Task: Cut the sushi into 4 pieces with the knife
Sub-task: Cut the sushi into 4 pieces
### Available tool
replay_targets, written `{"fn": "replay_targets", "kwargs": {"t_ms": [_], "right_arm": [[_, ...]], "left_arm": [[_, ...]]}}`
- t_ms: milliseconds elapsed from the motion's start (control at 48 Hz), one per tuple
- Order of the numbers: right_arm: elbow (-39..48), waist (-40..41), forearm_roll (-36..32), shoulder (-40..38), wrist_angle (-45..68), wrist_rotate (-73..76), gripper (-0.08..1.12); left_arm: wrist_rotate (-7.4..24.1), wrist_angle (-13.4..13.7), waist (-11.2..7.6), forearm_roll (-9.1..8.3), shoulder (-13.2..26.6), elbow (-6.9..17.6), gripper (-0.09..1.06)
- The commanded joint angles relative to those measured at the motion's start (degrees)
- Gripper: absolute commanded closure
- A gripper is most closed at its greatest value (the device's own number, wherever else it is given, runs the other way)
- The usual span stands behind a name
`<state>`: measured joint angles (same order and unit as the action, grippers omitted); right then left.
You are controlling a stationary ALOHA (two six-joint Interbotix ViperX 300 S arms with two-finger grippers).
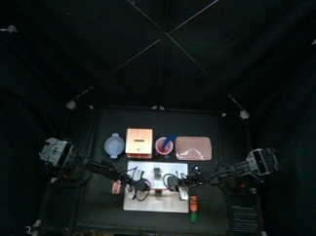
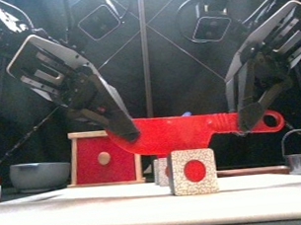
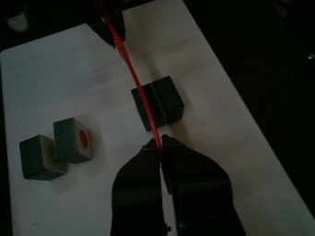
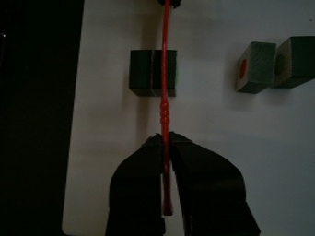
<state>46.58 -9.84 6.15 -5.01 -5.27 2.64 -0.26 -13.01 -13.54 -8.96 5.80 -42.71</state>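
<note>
Both grippers hold a red toy knife [image 2: 195, 130] level across the white cutting board [image 1: 158, 206]. My left gripper [image 3: 164, 157] is shut on one end, and my right gripper [image 4: 165, 147] is shut on the end with the handle loop. In the wrist views the blade runs over the middle of a dark green sushi block [image 3: 160, 100] [image 4: 154, 74]. Two cut pieces [image 3: 76, 140] [image 3: 40, 155] lie apart from it on the board, one red centre showing. In the front view the knife hangs just above a near piece [image 2: 191, 170]; whether it touches the block behind I cannot tell.
Behind the board stand the wooden box [image 2: 104, 158] with its red drawer front, the blue-grey bowl [image 2: 40, 174] at the left and the pink tray [image 1: 194, 148] at the back right. The small metal pot [image 2: 300, 156] sits at the right edge.
</note>
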Motion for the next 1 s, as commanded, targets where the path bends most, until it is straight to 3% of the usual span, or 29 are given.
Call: {"fn": "replay_targets", "kwargs": {"t_ms": [21, 250, 708, 1000], "right_arm": [[-0.79, 0.70, -0.09, 0.00, 1.14, -0.09, 0.97], [-0.88, 0.70, 0.53, 1.14, 1.14, -0.18, 0.97], [-2.55, -0.44, 0.70, 0.79, 0.35, -0.18, 0.97], [-2.29, -0.53, 0.79, 3.96, 0.53, -0.18, 0.97]], "left_arm": [[0.44, -0.44, -2.11, -0.26, 0.26, 2.81, 0.74], [0.35, -0.44, -2.90, -0.26, 0.70, 3.16, 0.74], [0.53, -0.35, -2.46, 0.70, 4.57, 3.43, 0.74], [0.35, 1.32, -2.37, 1.41, 6.59, 3.08, 0.74]]}}
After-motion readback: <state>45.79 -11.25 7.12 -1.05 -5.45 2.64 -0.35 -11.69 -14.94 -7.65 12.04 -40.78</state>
